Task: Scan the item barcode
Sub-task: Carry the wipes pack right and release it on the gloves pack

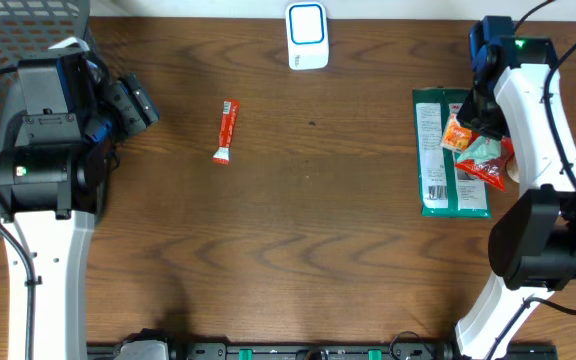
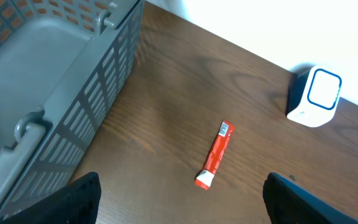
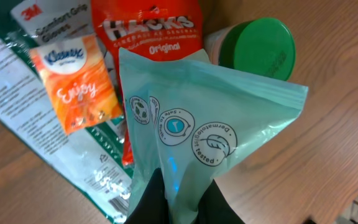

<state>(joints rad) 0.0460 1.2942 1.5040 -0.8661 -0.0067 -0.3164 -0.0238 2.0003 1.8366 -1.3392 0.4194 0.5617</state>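
Observation:
My right gripper (image 3: 183, 194) is shut on the lower edge of a mint-green pouch (image 3: 204, 118), held over the pile of items at the table's right side. In the overhead view the pouch (image 1: 484, 152) shows just beside the right arm. No barcode shows on the pouch's visible face. The white scanner with a blue window (image 1: 307, 36) stands at the far edge, centre, also in the left wrist view as the scanner (image 2: 316, 96). My left gripper (image 2: 182, 202) hangs open and empty at the left, near a red stick sachet (image 2: 216, 154).
Under the pouch lie a green glove pack (image 3: 36, 124), an orange tissue pack (image 3: 79, 90), a red bag (image 3: 148, 31) and a green-lidded jar (image 3: 260, 46). A grey basket (image 2: 55, 81) sits at the far left. The red sachet (image 1: 227, 130) lies mid-left.

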